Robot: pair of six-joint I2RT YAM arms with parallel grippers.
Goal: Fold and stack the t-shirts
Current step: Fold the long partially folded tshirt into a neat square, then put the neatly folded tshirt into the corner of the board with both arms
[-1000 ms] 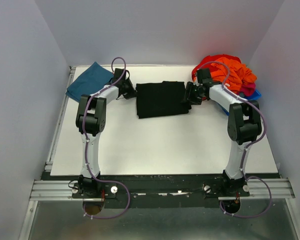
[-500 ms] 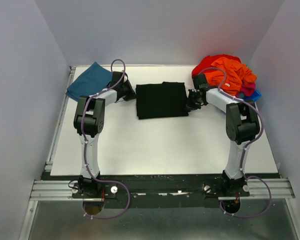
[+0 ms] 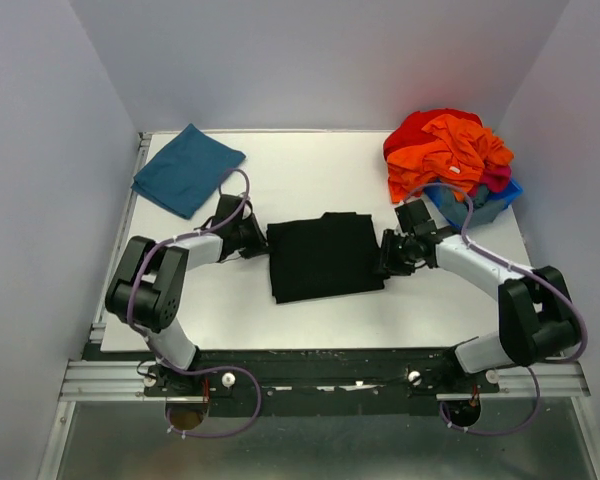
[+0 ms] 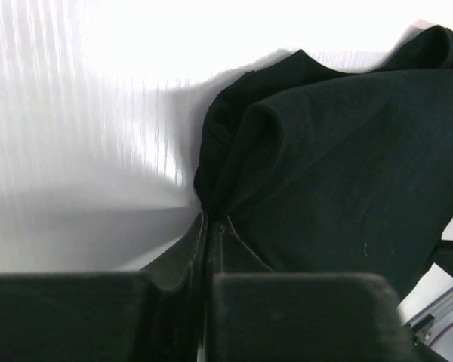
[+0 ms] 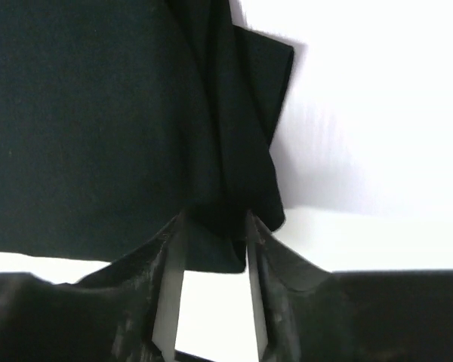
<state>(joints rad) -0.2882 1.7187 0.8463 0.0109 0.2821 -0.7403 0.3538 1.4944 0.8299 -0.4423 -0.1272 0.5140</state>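
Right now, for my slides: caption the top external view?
Left gripper pinches one side of a folded black t-shirt, right gripper is partly open at the opposite side; teal shirt and bright clothes pile beyond.

You have the folded t-shirt (image 3: 325, 255) lying on the table (image 3: 320, 160), just nearer you than its middle. The left gripper (image 3: 255, 240) sits at that shirt's 9 o'clock edge, the right gripper (image 3: 385, 255) at its 3 o'clock edge. The flat t-shirt (image 3: 187, 168) lies at the table's 10 o'clock corner. A heap of clothes (image 3: 445, 150) fills the bin (image 3: 490, 207) at 2 o'clock.
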